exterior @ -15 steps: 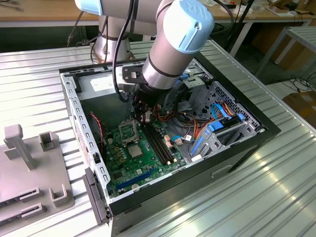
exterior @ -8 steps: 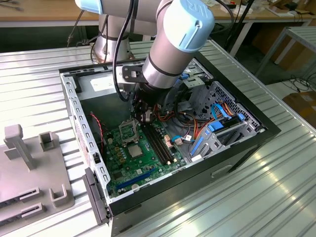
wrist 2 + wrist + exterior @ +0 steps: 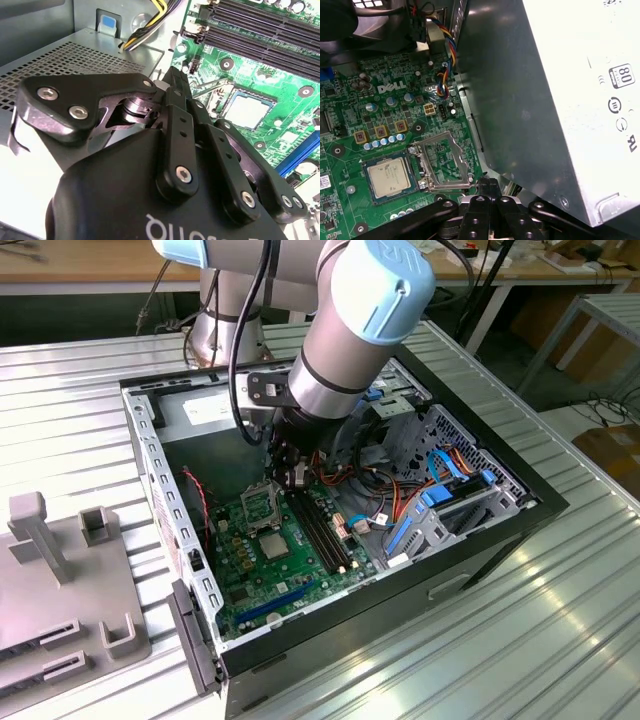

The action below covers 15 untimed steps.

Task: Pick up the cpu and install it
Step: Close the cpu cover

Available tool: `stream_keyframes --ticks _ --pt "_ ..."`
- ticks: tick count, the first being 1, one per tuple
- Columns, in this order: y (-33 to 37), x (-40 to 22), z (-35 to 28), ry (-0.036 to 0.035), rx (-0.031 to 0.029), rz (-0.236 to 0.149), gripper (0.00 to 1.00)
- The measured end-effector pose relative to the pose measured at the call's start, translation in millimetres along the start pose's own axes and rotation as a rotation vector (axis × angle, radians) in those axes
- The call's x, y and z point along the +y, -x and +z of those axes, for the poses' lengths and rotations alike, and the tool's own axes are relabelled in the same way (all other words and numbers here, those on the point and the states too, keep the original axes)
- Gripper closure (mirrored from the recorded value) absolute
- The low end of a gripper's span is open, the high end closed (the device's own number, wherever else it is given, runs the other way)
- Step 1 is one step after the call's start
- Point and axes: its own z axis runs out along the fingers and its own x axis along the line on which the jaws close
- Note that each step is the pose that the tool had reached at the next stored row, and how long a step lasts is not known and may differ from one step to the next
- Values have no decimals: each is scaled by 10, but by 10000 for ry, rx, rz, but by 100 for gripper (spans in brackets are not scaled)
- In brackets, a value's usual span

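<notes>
1. Over the open computer case (image 3: 420, 565) on the bench (image 3: 520, 650), in the exterior view, the arm (image 3: 350, 350) reaches down inside. Its hand (image 3: 290, 468) hangs low over the green motherboard (image 3: 250, 580), near the board's edge by the power supply (image 3: 210, 415). The cpu (image 3: 272, 543) lies flat near the board's middle, just beside the long black memory slots (image 3: 325, 530).
2. On to the second wrist view: the hand (image 3: 176, 75) has its fingers pressed together with nothing between them. The cpu (image 3: 248, 111) sits square in its socket, apart from the fingertips, and the hinged socket frame (image 3: 210, 92) is swung open between the two.
3. Now the first wrist view: the cpu (image 3: 391, 175) is down in the socket and the socket frame (image 3: 445, 162) is open just beside it. The hand (image 3: 488, 184) is close to the frame's outer edge; I cannot tell whether it touches.
4. My call: the chip looks placed, and the frame is not yet closed. Closing it would take a steady push on the frame alone, without nudging the chip.
</notes>
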Motion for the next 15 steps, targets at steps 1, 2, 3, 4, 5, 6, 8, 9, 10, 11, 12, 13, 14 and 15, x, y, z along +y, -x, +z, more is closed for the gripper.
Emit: stream_keyframes --ticks 1,2,3,4,5,6,8,9,10,11,12,13,14,15 --pt "1 0 -3 1 1 -5 89" --pt "1 2 -8 2 4 -10 89" --pt "2 3 -12 3 3 -16 89" --pt "3 5 -20 5 4 -26 89" --pt "4 6 -25 6 5 -34 89" --pt "5 8 -32 8 6 -46 89" --pt "6 10 -38 11 6 -62 89" --pt "6 11 -41 13 7 -71 89" --pt "6 12 -43 15 9 -82 89" --pt "6 14 -45 18 12 -96 89" --pt "6 14 -47 21 14 -110 89" --pt "6 15 -47 23 15 -128 89" --pt "6 16 -48 26 18 -145 89" --pt "6 17 -52 31 27 -170 89"
